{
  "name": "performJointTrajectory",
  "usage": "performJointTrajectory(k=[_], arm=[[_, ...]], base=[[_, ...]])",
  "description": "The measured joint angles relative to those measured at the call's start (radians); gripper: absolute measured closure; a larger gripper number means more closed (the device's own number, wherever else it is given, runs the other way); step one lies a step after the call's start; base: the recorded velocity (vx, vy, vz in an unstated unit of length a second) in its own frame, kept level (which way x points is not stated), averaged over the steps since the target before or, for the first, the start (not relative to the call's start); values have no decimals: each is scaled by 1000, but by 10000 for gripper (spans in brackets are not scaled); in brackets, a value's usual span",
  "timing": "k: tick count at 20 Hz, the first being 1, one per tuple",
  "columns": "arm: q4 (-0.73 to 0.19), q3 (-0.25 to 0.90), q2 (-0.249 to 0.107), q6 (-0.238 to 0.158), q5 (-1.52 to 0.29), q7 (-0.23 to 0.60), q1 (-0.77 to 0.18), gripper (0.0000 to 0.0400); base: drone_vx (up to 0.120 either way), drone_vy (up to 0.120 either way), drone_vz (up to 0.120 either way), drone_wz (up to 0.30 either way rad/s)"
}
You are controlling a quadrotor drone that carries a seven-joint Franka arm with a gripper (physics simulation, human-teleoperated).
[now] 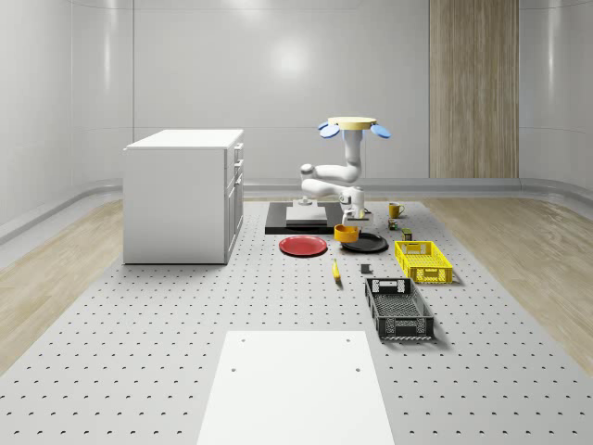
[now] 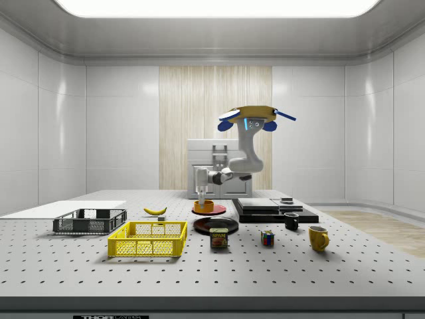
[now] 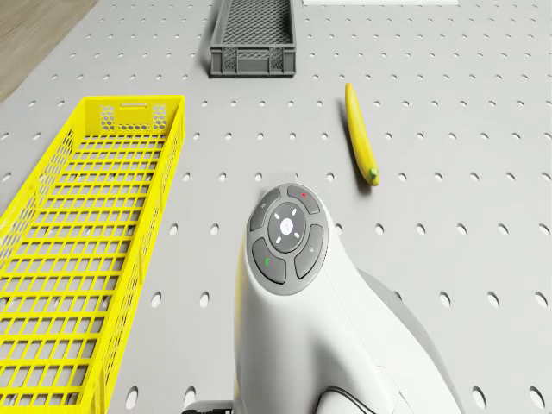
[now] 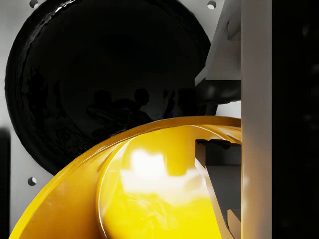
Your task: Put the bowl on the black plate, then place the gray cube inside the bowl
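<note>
1. You are in a big room with shiny gray walls, one panel of brown wood, and a wood floor around the sides.
2. In the middle is a wide gray table top (image 1: 139,352) full of little holes. A flat white sheet (image 1: 295,385) lies on it.
3. Use the round black plate (image 1: 371,245) as your landmark. The flat red plate (image 1: 303,246) lies just beside it, on the whole-scene view's left.
4. The tall white cabinet with drawers (image 1: 183,195) stands well apart from the black plate, past the red plate.
5. The yellow plastic basket (image 1: 422,260) sits near the black plate. The dark gray plastic crate (image 1: 397,307) sits past the basket. The long yellow banana (image 1: 335,272) lies between the black plate and the crate.
6. A yellow mug (image 1: 395,209) stands behind the black plate.
7. Your drone with the yellow top and blue blades (image 1: 353,126) hovers in the air, behind the black plate and over a flat black and gray pad (image 1: 306,218).
8. The white arm bends down from the drone to the gripper (image 1: 353,215).
9. The gripper is closed on the rim of the round orange-yellow bowl (image 1: 346,233). In the wrist view one finger (image 4: 212,154) is inside the bowl and the other is outside.
10. The bowl is at the edge of the black plate, on the red plate's side. You cannot tell if it touches the plate.
</note>
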Motion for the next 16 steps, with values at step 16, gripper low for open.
performJointTrajectory(k=[16], arm=[[0,0,-2,2,1,1,-1,298]], base=[[-27,115,-30,0]])
